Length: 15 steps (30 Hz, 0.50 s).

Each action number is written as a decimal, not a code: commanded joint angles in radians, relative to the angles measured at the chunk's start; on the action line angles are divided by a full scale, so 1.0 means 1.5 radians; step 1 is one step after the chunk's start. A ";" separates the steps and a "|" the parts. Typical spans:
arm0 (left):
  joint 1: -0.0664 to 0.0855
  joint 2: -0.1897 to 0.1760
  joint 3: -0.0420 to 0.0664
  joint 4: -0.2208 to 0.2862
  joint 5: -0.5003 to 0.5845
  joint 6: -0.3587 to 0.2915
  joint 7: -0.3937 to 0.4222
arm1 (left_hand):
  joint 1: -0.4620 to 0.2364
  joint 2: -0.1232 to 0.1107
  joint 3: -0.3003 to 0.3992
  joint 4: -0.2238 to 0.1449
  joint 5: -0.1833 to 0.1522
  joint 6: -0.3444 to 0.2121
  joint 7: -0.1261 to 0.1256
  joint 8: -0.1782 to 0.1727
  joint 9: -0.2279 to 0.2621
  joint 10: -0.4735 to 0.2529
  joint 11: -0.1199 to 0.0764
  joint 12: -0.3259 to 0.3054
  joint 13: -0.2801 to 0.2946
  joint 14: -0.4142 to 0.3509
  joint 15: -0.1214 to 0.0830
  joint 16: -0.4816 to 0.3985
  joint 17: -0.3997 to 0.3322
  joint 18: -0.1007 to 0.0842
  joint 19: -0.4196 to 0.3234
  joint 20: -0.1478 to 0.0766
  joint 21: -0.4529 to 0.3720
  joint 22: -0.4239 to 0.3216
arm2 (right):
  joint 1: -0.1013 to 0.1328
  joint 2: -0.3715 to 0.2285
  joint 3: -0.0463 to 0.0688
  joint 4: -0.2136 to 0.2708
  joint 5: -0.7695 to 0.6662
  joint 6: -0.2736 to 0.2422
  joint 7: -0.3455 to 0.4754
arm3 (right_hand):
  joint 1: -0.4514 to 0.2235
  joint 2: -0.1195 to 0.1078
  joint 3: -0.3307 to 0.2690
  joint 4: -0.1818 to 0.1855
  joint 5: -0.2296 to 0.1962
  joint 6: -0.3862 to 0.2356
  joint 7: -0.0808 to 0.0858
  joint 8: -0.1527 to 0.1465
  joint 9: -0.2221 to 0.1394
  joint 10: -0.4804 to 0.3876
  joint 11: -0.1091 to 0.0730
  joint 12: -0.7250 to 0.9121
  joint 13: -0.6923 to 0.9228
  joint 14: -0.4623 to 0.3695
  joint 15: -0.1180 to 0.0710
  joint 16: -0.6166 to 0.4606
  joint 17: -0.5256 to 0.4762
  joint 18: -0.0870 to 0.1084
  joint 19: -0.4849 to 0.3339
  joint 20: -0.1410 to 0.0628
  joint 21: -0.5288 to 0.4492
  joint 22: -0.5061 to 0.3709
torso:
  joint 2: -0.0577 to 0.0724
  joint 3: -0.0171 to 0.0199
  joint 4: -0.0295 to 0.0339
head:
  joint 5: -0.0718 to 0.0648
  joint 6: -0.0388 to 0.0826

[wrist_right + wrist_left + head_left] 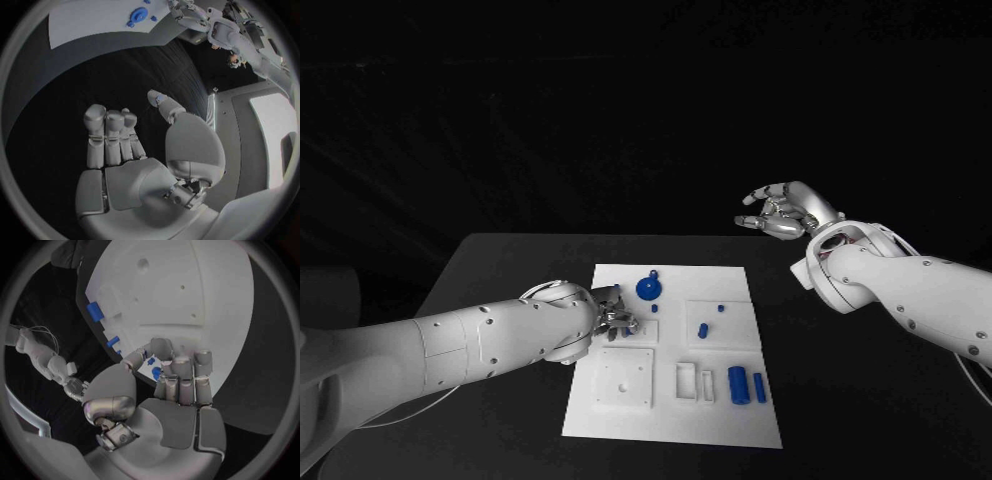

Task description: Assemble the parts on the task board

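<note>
The robot's left hand (615,322) rests on the white task board (733,425), fingers curled around a small blue part (155,372); the right hand (783,212) hangs beyond the table's far edge, fingers curled on nothing. Two blue cylinders (747,384) lie near the board's front right

Both arms are showing smooth white shells dotted with small dark screws. The left hand (612,320) and right hand (780,212) are gleaming silver, with segmented fingers. Thin white cables are trailing along the right arm.
</note>
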 commanded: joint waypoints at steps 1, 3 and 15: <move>-0.003 0.006 -0.001 -0.003 0.001 0.017 -0.002 | 0.007 -0.001 0.003 0.002 -0.006 0.124 -0.063 -0.002 0.000 -0.020 -0.013 0.003 -0.001 0.020 -0.034 0.004 -0.002 0.005 -0.002 -0.101 0.004 -0.002 | 0.000 0.000 0.000 0.000 -0.001 0.009 0.001 | -0.001 0.006 -0.004 0.001 0.003 0.008 0.002 0.003 0.001 -0.005 -0.001 0.004 -0.001 0.003 -0.003 -0.002 -0.001 0.088 0.002 -0.001 -0.003 0.001 | 0.000 0.0002 0.0002 | -0.001 0.001; -0.003 0.007 -0.001 -0.004 0.001 0.021 -0.001 | 0.007 -0.005 0.002 0.005 -0.017 0.125 -0.063 -0.002 0.001 -0.020 -0.013 0.005 -0.002 0.020 -0.034 0.005 -0.003 0.005 -0.002 -0.100 0.005 -0.003 | 0.000 0.001 0.000 0.000 -0.001 0.009 0.001 | -0.001 0.006 -0.004 0.001 0.003 0.008 0.002 0.003 0.001 -0.005 -0.001 0.004 -0.001 0.003 -0.003 -0.002 -0.001 0.088 0.002 -0.001 -0.003 0.001 | 0.000 0.0000 0.0002 | -0.001 0.001; -0.002 0.010 -0.001 -0.011 0.002 0.018 -0.002 | -0.016 -0.064 -0.006 0.067 -0.141 0.125 -0.064 -0.003 0.004 -0.021 -0.012 0.013 -0.010 0.017 -0.034 0.012 -0.016 0.009 -0.008 -0.101 0.013 -0.016 | 0.000 0.002 0.000 -0.002 -0.001 0.011 0.001 | -0.001 0.005 -0.005 0.001 0.004 0.008 0.002 0.003 0.001 -0.005 -0.001 0.004 -0.002 0.003 -0.003 -0.003 -0.001 0.088 0.002 -0.001 -0.003 0.001 | 0.000 0.0002 0.0007 | -0.002 0.001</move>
